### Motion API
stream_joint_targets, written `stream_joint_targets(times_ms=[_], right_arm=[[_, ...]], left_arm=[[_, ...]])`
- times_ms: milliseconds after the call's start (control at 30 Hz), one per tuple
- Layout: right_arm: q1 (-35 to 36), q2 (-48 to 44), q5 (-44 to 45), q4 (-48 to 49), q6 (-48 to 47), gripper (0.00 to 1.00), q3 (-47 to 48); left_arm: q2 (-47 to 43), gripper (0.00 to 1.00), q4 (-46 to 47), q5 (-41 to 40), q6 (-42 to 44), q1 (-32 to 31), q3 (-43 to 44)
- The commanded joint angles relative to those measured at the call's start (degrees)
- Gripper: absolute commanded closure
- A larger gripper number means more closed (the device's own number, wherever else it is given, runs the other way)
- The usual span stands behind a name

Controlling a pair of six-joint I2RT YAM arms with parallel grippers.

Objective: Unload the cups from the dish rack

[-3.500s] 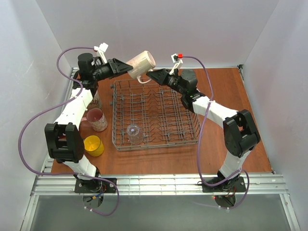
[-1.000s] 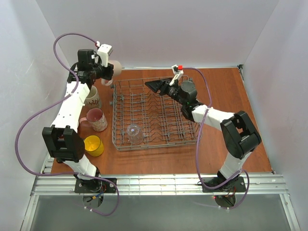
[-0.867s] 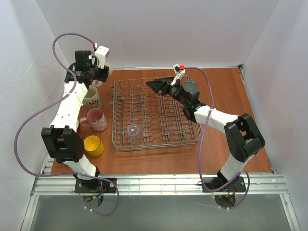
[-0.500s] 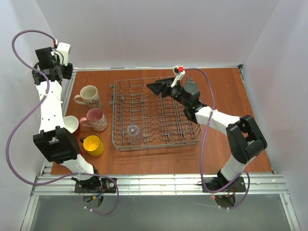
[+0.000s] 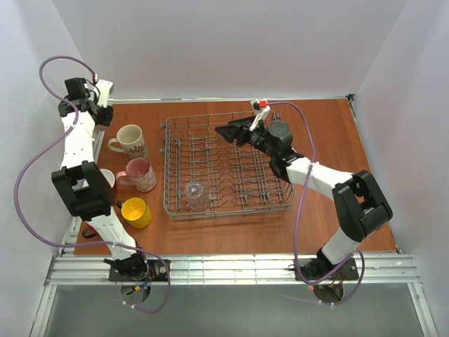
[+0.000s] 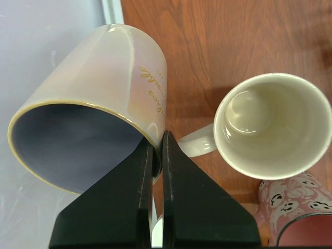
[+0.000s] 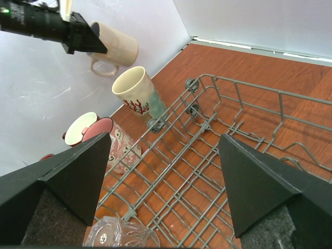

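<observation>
I see the clear glass point(image 5: 196, 194) near-left in the dish rack point(image 5: 228, 209). My right fingers point(image 5: 230, 131) spread wide, empty, over its far edge. My left fingers point(image 6: 165, 145) pinch the rim of the beige mug point(image 6: 98, 67) at the far-left corner. Brown wooden table point(image 5: 330, 126), white walls point(image 5: 210, 42). Seconds ago that mug hung above the rack.

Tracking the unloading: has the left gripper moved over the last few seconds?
Yes. The left gripper, shut on the beige mug, has swung left from above the dish rack's far-left corner to the table's left edge.
</observation>
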Motion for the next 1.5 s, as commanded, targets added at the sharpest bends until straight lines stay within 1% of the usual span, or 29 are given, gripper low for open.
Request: stream_joint_targets(times_ms=[0,133,367,500,767,900,1100,1200,1367,1467], right_arm=[[0.08,-2.11,-0.45,1.21,-1.33,0.21,-0.37],[0.08,-2.90,-0.45,1.03,-2.04,0.21,-1.07],[0.08,-3.96,-0.45,0.94,-2.91,0.22,-2.04],[0.00,-3.87,-0.80,0.94,-2.83,0.22,-1.77],[0.17,-4.57,-0.36,1.03,-3.00,0.22,-2.83],[0.17,-4.66,-0.36,1.03,-3.00,0.22,-3.00],[0.26,-4.83,-0.45,0.94,-3.00,0.22,-3.27],[0.26,-5.27,-0.27,0.94,-3.27,0.22,-3.70],[0.43,-5.63,-0.18,0.94,-3.53,0.22,-3.62],[0.43,-5.71,0.08,1.03,-3.97,0.22,-3.36]], left_arm=[[0.65,1.00,0.81,1.33,2.99,0.83,6.50],[3.81,1.00,-4.01,3.08,4.74,0.91,9.67],[11.27,1.00,-15.00,2.74,10.02,1.00,17.40],[13.48,1.00,-17.30,3.09,11.16,1.00,20.04],[16.21,1.00,-21.43,1.86,14.32,1.00,20.14],[15.95,1.00,-21.35,1.07,15.12,1.09,18.47],[17.18,1.00,-23.63,-0.08,16.70,1.00,19.87],[18.41,1.00,-26.78,-0.16,17.22,1.00,22.24],[18.67,1.00,-30.22,1.94,19.16,1.00,23.56],[18.85,1.00,-30.31,2.91,19.77,1.00,22.68]])
